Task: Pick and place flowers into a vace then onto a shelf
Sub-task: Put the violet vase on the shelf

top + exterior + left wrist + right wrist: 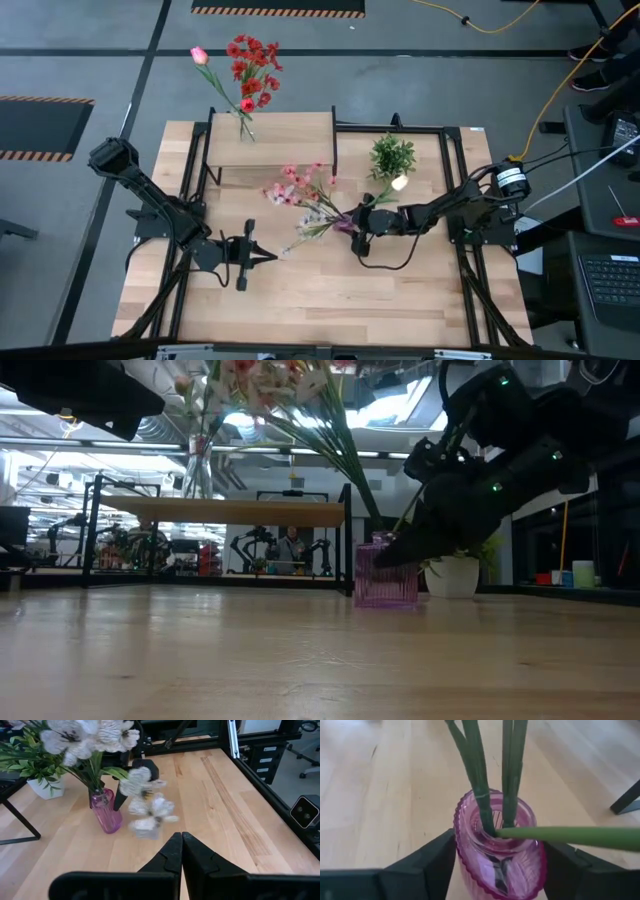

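**Right now: right gripper around the pink vase**

Broadly, I see the table [330, 290] with the shelf [290, 140] at its far edge, a clear vase of red and pink flowers [250, 70] standing on it. Mid-table, the ribbed pink vase [500, 855] holds green stems, pink and pale blossoms [305, 195] leaning out. My right gripper [497, 862] brackets the vase, fingers beside its walls; I cannot tell if they press. Left gripper [181, 852] is closed, empty, nearby.

Bare table [330, 295] lay open in front; the shelf [275, 140], potted plant [392, 157] and leaning flowers [305, 195] apparently crowded the far side.
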Robot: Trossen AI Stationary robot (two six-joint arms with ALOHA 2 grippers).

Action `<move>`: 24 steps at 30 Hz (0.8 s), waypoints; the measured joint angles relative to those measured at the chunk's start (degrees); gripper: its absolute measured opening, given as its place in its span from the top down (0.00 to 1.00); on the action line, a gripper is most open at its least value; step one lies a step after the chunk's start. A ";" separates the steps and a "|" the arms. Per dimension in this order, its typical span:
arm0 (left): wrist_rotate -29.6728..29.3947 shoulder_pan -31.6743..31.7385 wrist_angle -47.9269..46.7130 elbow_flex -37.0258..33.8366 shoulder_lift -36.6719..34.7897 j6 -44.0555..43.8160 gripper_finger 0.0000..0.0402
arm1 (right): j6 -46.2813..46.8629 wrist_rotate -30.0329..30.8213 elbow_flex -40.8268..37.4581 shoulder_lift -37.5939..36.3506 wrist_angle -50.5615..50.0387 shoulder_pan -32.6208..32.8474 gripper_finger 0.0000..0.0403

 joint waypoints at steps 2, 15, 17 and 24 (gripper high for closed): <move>0.00 0.00 0.00 0.00 0.00 0.00 0.99 | 0.06 -0.31 0.00 0.00 0.04 0.00 0.43; 2.66 0.00 0.00 0.00 0.00 1.24 1.00 | 1.51 -0.40 0.02 -0.37 0.63 0.00 0.48; 2.75 0.00 0.00 0.00 0.00 1.36 0.99 | 1.49 -0.40 0.01 -1.24 0.67 0.00 0.48; 2.71 0.00 -0.02 0.00 0.00 0.09 1.00 | 1.06 0.79 0.02 -7.04 -2.34 -0.08 0.48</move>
